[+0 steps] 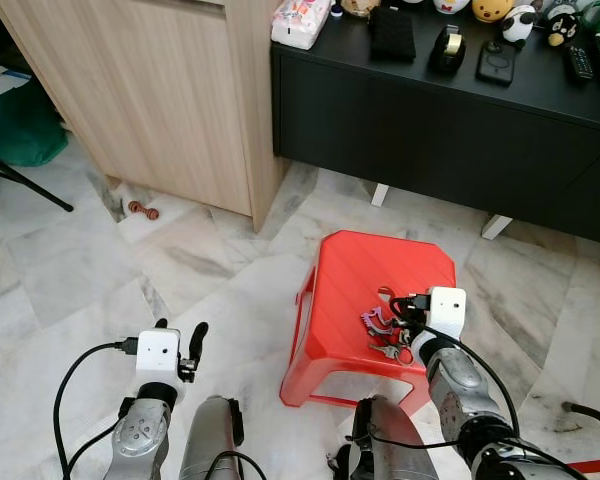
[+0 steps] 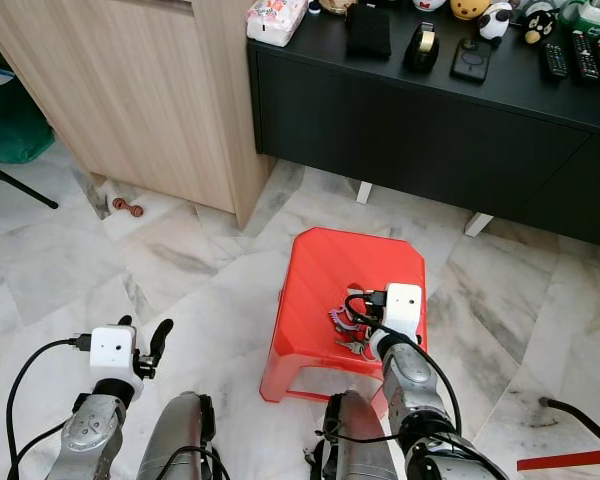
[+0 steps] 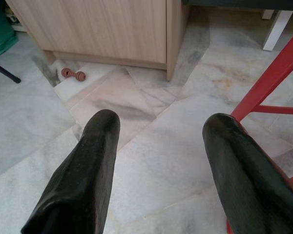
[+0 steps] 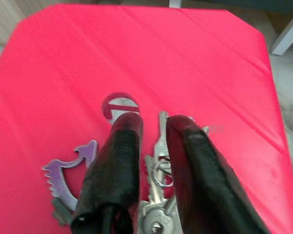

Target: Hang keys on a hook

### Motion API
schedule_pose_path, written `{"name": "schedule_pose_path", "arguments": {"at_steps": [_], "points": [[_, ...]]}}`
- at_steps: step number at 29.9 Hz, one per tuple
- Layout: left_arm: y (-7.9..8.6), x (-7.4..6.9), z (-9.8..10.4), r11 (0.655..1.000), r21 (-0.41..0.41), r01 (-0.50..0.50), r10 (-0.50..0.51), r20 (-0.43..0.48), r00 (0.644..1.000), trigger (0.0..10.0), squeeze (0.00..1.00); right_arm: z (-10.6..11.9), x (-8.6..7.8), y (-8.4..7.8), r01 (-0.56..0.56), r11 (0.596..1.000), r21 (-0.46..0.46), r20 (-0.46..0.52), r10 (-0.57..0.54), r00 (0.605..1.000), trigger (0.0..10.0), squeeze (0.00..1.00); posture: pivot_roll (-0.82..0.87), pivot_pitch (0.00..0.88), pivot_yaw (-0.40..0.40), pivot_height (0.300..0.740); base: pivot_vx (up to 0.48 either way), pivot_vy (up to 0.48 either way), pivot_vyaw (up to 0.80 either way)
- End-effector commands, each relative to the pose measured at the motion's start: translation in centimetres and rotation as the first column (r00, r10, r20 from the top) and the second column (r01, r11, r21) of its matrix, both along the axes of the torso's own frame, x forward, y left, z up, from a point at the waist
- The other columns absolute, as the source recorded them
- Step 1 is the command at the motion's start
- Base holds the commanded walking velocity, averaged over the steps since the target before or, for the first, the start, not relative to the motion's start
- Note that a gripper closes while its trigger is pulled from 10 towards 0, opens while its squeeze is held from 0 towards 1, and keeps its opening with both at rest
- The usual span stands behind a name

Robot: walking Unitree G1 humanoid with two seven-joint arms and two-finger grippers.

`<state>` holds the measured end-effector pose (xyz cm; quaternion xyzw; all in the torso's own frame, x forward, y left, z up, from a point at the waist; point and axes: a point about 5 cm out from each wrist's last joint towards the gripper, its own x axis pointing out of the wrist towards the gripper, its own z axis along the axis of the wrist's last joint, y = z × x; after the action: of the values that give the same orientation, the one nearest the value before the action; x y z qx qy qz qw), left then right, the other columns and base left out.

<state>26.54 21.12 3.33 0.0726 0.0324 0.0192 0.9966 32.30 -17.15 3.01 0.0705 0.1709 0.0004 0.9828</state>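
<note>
A bunch of silver keys (image 4: 156,204) with a purple toothed tag (image 4: 68,168) lies on the top of a red plastic stool (image 1: 370,260), near its front edge. My right gripper (image 4: 154,124) is down on the stool top, its two black fingers slightly open astride the keys (image 1: 380,325). A small hole (image 4: 118,106) in the stool top lies just past the fingertips. My left gripper (image 1: 180,335) hangs open over the marble floor to the left of the stool, with nothing between its fingers (image 3: 95,146).
A black low cabinet (image 1: 430,120) on white legs stands behind the stool, with several small items on top. A light wooden cabinet (image 1: 160,90) stands at the back left, a small reddish object (image 1: 143,209) on the floor at its base. A black cable (image 1: 590,415) lies at the right.
</note>
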Motion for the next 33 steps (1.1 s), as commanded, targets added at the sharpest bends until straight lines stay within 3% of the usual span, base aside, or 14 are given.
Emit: {"name": "schedule_pose_path", "arguments": {"at_steps": [1,16,17,19,24,33], "points": [[-0.2,-0.8,-0.6,1.000,-0.009,0.003,-0.003,-0.020,1.000,10.0,0.00,-0.7,-0.5,-0.3,0.005,1.000,-0.015,-0.049,-0.005,0.999,10.0,1.00,0.13,0.254,-0.081,0.613,0.000,0.000,0.00],[-0.9,-2.0,0.4,0.999,-0.023,0.032,-0.031,0.028,0.999,10.0,0.00,0.4,0.6,0.1,-0.005,1.000,-0.019,-0.031,0.005,1.000,10.0,0.98,0.14,0.323,-0.095,0.613,0.000,0.000,0.00],[-0.9,-2.0,0.9,0.999,-0.030,0.026,-0.025,0.046,0.999,10.0,0.00,0.5,0.7,0.0,-0.006,1.000,-0.022,-0.030,0.006,1.000,10.0,0.00,0.14,0.333,-0.099,0.613,0.000,0.000,0.00],[-0.8,-1.8,1.2,0.999,-0.033,0.024,-0.022,0.060,0.998,10.0,0.00,0.6,0.8,0.0,-0.006,1.000,-0.024,-0.032,0.005,0.999,10.0,0.00,0.14,0.338,-0.101,0.613,0.000,0.000,0.00],[-1.1,-0.9,5.0,0.999,-0.038,0.034,-0.027,0.187,0.982,10.0,0.00,0.7,1.0,-0.4,0.014,0.999,-0.035,-0.060,-0.016,0.998,10.0,0.00,0.15,0.366,-0.113,0.613,0.000,0.000,0.00],[-2.0,-0.8,8.7,0.997,-0.040,0.064,-0.050,0.277,0.960,10.0,0.00,0.0,0.6,-0.6,0.017,0.999,-0.047,-0.115,-0.022,0.993,10.0,0.00,0.17,0.399,-0.116,0.613,0.000,0.000,0.00]]}}
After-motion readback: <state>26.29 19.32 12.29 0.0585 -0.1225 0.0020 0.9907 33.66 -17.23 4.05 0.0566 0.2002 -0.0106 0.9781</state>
